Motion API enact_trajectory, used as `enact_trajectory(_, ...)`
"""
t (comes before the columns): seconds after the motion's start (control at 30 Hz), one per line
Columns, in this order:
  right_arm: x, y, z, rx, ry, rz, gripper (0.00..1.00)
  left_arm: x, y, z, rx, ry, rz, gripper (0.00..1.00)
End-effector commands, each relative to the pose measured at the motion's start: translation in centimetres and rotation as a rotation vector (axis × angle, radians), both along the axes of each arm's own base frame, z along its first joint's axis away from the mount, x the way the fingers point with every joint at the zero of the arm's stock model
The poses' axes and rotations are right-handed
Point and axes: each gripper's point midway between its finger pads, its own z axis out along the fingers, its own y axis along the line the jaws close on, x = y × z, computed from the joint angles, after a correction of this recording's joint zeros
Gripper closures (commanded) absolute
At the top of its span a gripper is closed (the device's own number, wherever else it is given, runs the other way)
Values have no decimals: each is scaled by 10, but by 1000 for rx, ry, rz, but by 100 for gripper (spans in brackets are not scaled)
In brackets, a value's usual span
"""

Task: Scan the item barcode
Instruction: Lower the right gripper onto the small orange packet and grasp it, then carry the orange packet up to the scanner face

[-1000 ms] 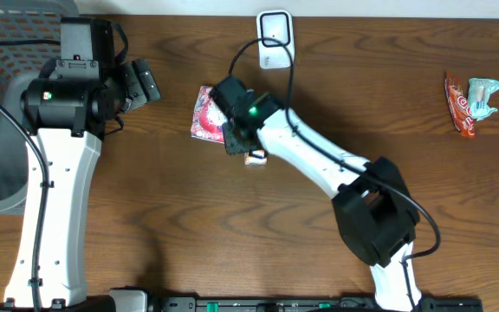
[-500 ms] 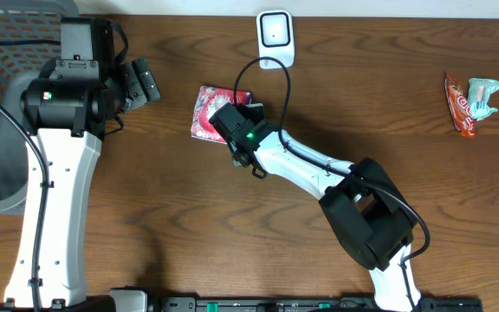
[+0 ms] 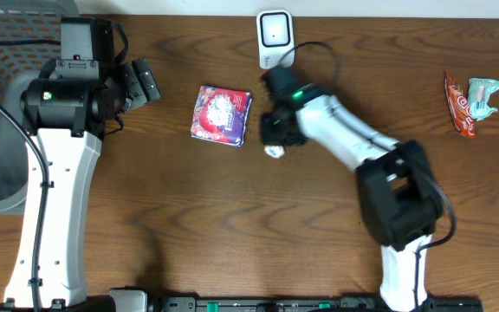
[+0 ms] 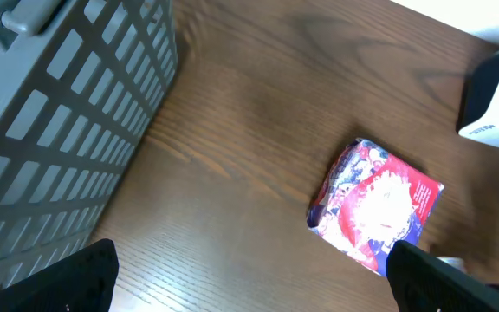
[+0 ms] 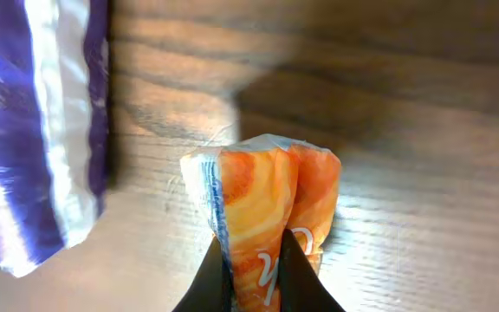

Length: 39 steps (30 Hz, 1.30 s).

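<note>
The right gripper [image 5: 251, 279] had its two dark fingers [image 5: 217, 276] pinched almost together on the lower end of a small orange-and-white crinkled plastic sachet [image 5: 262, 199]. The sachet stuck up out of the grip over the brown wooden table [image 5: 423, 217]; whether it touched the wood I could not tell. Just beside it, apart by a strip of bare wood, lay the edge of a flat red-and-purple foil packet [image 3: 222, 114]. Close beyond the gripper, at the table's far edge, stood the white box-shaped barcode scanner [image 3: 274, 36] — near, not touching. To the arm's right the wood ran bare as far as two wrapped snacks, red and pale green [image 3: 470, 102], at the right edge.

The left gripper [image 4: 258, 286] hung with its black fingers [image 4: 85, 279] spread wide, holding nothing, between the grey plastic lattice basket [image 4: 59, 113] on the left edge and the foil packet.
</note>
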Motion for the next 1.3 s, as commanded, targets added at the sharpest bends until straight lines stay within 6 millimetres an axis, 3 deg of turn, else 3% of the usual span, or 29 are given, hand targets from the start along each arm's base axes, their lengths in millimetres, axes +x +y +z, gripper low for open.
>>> enact_trajectory(0.0, -1, 8, 40, 390, 58, 125, 99, -1, 2, -6, 4, 16, 18, 2)
enact_trajectory(0.17, -6, -14, 38, 611, 102, 110, 99, -1, 2, -6, 4, 16, 18, 2)
enact_trajectory(0.23, -8, -25, 29, 656, 105, 84, 97, -1, 2, -6, 4, 15, 19, 2)
enact_trajectory(0.33, -12, -52, 6, 637, 122, -2, 81, -1, 2, -6, 4, 16, 19, 2)
enact_trajectory(0.5, -14, -98, -21, 497, 155, -126, 73, -1, 2, -6, 4, 16, 18, 2)
enact_trajectory(0.67, -8, -124, -10, 479, 162, -188, 69, -1, 2, -6, 4, 16, 18, 2)
enact_trajectory(0.73, -3, -133, 10, 465, 148, -181, 67, -1, 2, -6, 4, 16, 18, 2)
enact_trajectory(0.87, 3, -129, 34, 464, 120, -156, 59, -1, 2, -6, 4, 16, 18, 2)
enact_trajectory(0.97, 4, -120, 38, 465, 107, -132, 50, -1, 2, -6, 4, 16, 18, 2)
enact_trajectory(1.13, 3, -102, 27, 446, 121, -130, 51, -1, 2, -6, 4, 16, 18, 2)
enact_trajectory(1.27, 0, -99, 2, 350, 146, -214, 52, -1, 2, -6, 4, 16, 18, 2)
